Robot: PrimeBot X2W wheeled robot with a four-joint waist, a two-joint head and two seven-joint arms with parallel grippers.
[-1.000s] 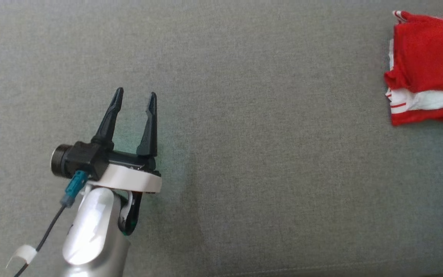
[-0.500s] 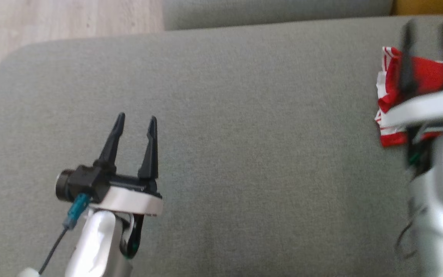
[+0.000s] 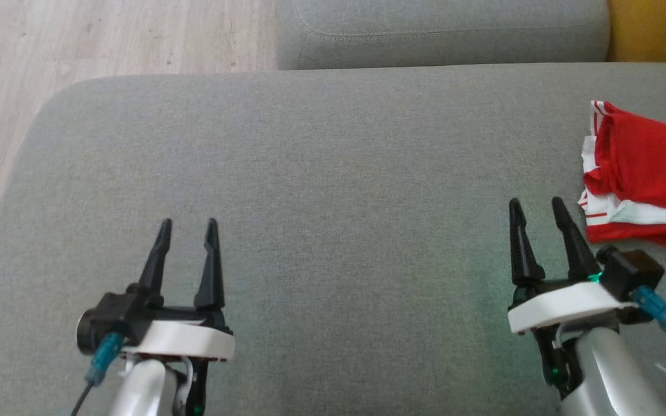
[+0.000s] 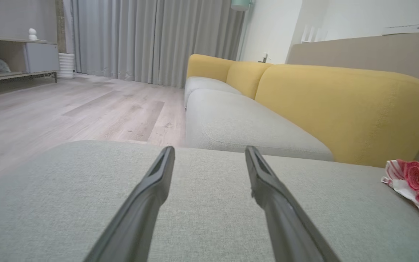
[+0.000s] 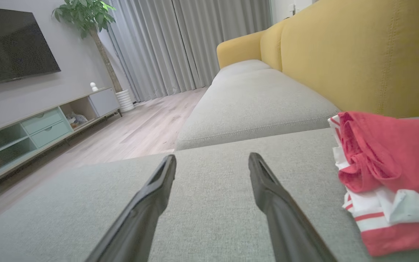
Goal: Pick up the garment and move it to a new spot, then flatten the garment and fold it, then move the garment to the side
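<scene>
A folded red garment with white stripes (image 3: 645, 173) lies at the right edge of the grey sofa cushion (image 3: 339, 173). It shows at the far right in the left wrist view (image 4: 416, 185) and close on the right in the right wrist view (image 5: 391, 174). My right gripper (image 3: 535, 207) is open just left of the garment, not touching it, with nothing between its fingers. Over the lower left of the cushion, my left gripper (image 3: 188, 226) is open and empty too, fingers pointing away from me.
A second grey seat cushion (image 3: 437, 29) adjoins the far edge, with a yellow backrest (image 5: 358, 51) along the right. Wooden floor (image 3: 78, 40) lies beyond the cushion's rounded left corner. A TV unit (image 5: 42, 123) and curtains (image 4: 151, 40) stand far off.
The head camera has tilted, bringing the cushion's far edge and floor into view. My right arm came in over the garment half a second ago and is still moving at the right.
</scene>
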